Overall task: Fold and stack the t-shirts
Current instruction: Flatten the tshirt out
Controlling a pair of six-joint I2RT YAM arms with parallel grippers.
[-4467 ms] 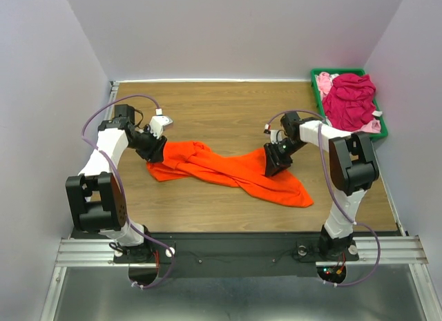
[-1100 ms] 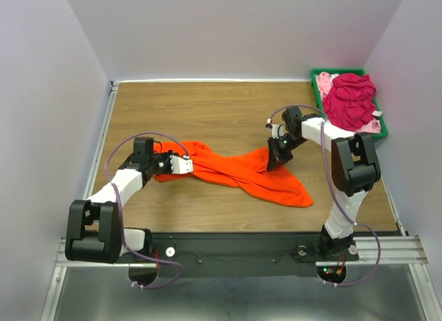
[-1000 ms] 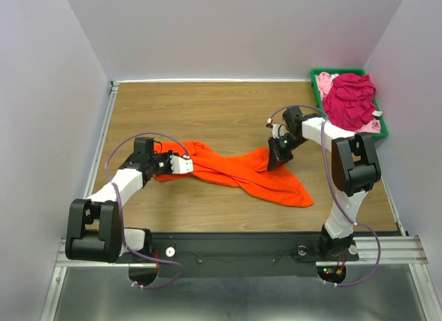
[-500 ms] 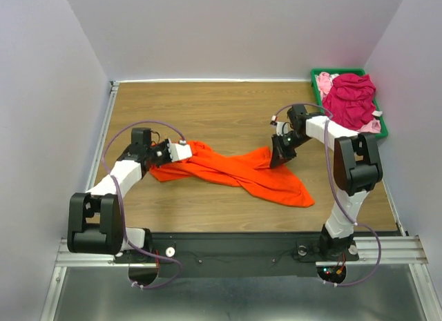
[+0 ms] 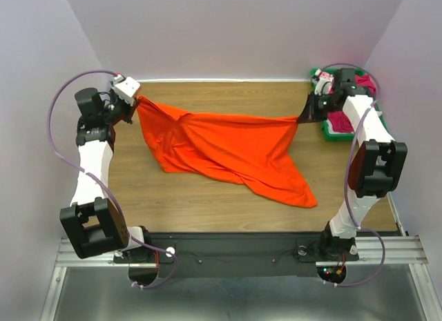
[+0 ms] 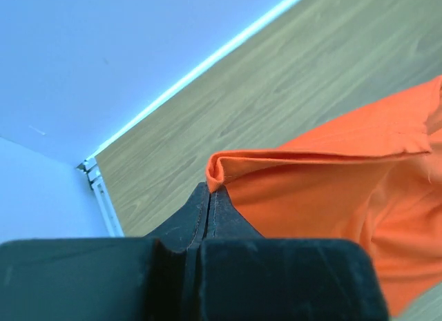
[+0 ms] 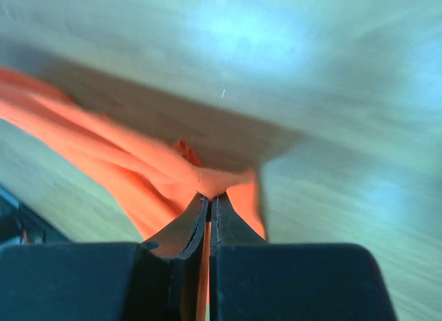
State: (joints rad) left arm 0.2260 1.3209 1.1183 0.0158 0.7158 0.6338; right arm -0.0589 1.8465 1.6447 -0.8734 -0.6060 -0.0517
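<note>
1. Spreading is the step in hand: orange t-shirt hangs stretched between both arms over the table. Top edge is taut; lower corner is draped on the wood at front-right.
2. Left gripper sits at far-left by the back wall. Wrist view shows jaws clenched w/ a cloth fold nipped at the tips.
3. Right gripper is likewise pinched tight on the opp. corner, just beside the green bin.
4. Magenta t-shirt lies in the bin, partly hidden by the right arm; not yet handled.
5. Next move, my guess: raise both grips together and draw the shirt toward the back wall. Keep tension even so neither corner slips, then fold.
6. Vs 0.5 s ago: the shirt was a bunched strip on the wood, w/ grippers low & closer in. Now both are raised & pulled wide apart, and the cloth is opened out.
</note>
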